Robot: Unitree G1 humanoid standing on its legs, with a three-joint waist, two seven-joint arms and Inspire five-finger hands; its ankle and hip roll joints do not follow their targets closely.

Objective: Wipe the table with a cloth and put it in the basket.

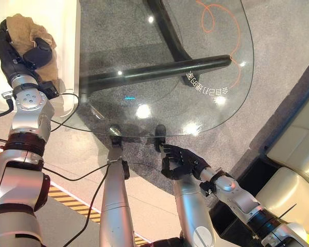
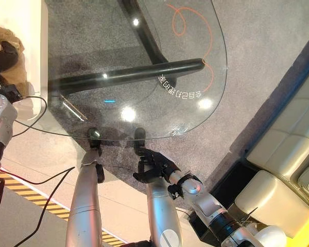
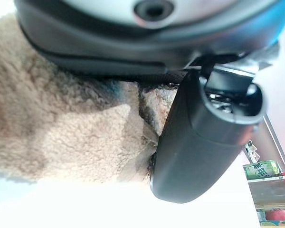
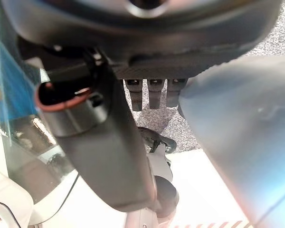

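While my left hand [image 1: 21, 51] opens to let go of the cloth [image 1: 26, 28] over the white basket [image 1: 67, 31], my right hand [image 1: 180, 160], open and empty, hangs beside the glass bench [image 1: 206, 103].

We see the cloth [image 1: 28, 32] under our left hand [image 1: 20, 51] left of the worktop [image 1: 195, 110], our right hand [image 1: 181, 160] before its near edge, a sofa [image 1: 293, 159] at right.

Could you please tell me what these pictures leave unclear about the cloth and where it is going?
- Left hand on the tan cloth: its fingers lie behind the cloth in the left eye view.
- The cloth's underside, left wrist view: hidden by the thumb.
- The white surface under the cloth: cut off by the frame edge, so basket or not is unclear.
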